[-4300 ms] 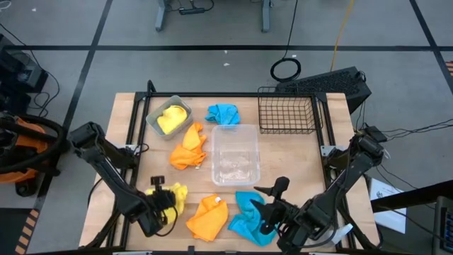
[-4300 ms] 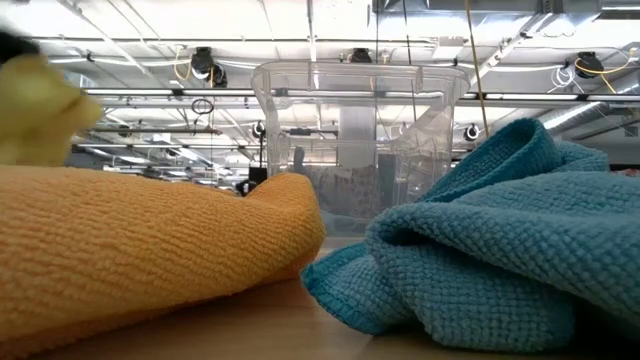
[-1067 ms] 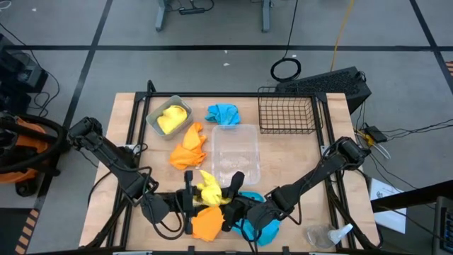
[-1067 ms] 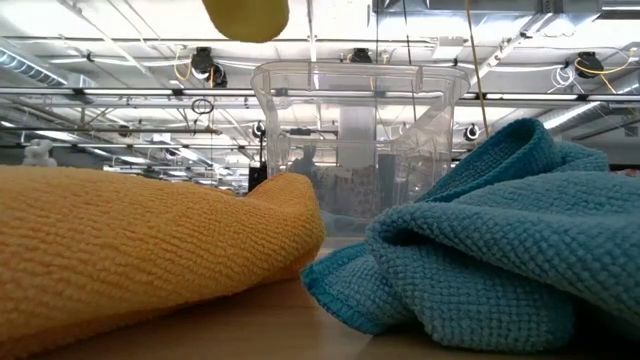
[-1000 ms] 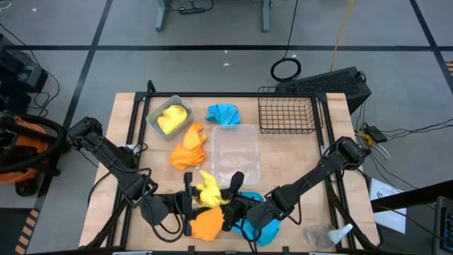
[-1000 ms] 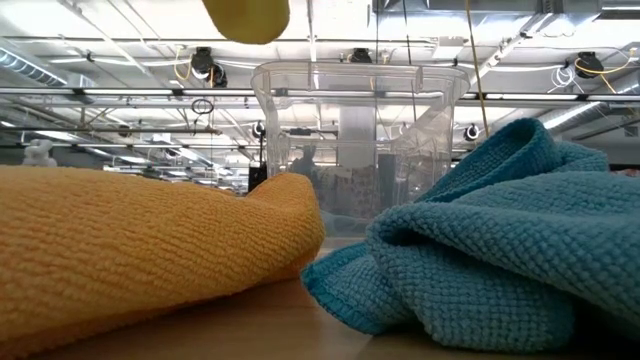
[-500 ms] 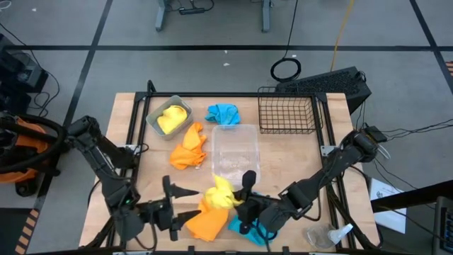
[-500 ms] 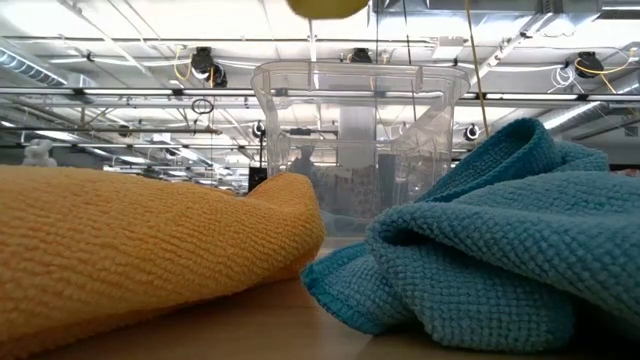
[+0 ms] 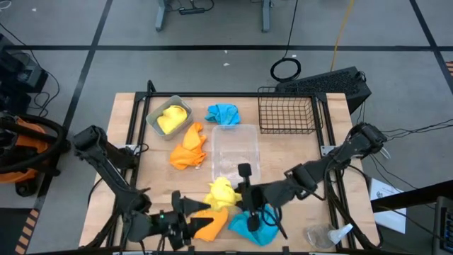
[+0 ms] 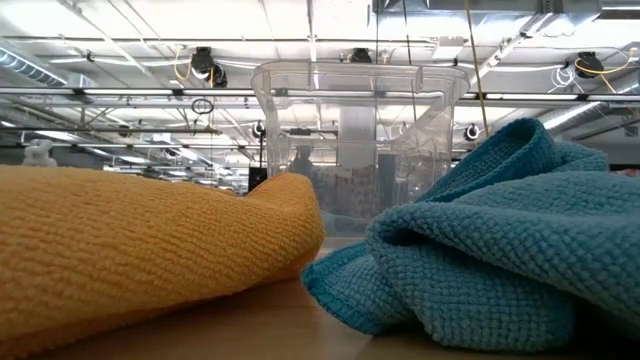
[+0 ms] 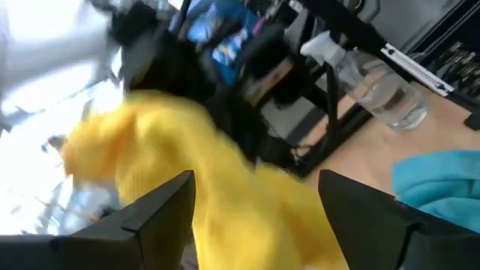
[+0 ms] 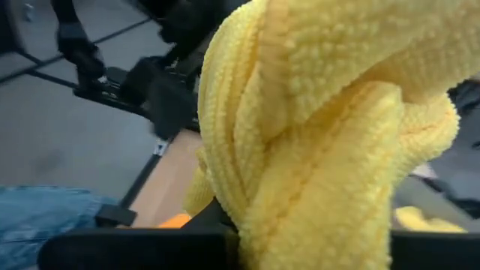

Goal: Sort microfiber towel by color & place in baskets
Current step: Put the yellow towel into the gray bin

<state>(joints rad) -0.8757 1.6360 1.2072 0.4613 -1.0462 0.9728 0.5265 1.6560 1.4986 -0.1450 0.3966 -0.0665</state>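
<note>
A bunched yellow towel hangs above the table's near middle, with my right gripper shut on it. Open and with nothing in it, my left gripper stands just left of that towel, over an orange towel; in the left wrist view its fingers stand wide apart. A blue towel lies beside the orange one. Farther back lie a second orange towel and a second blue one. The grey bin holds another yellow towel. The clear tub and the black wire basket stand at the back. My right gripper has the yellow towel's bunched folds, coming level from the table's right. The towel itself hides the fingers in the wrist view, so which part they have does not show. The towel hangs in a crumpled wad, lifted clear of the table.
A clear spray bottle with a white top lies at the near right corner. The orange towel and blue towel crowd the near edge in front of the clear tub.
My left gripper has opened, let go of the yellow towel and drawn back toward the table's near edge. My right gripper keeps the towel and has carried it a little toward the right and up, out of the low view.
</note>
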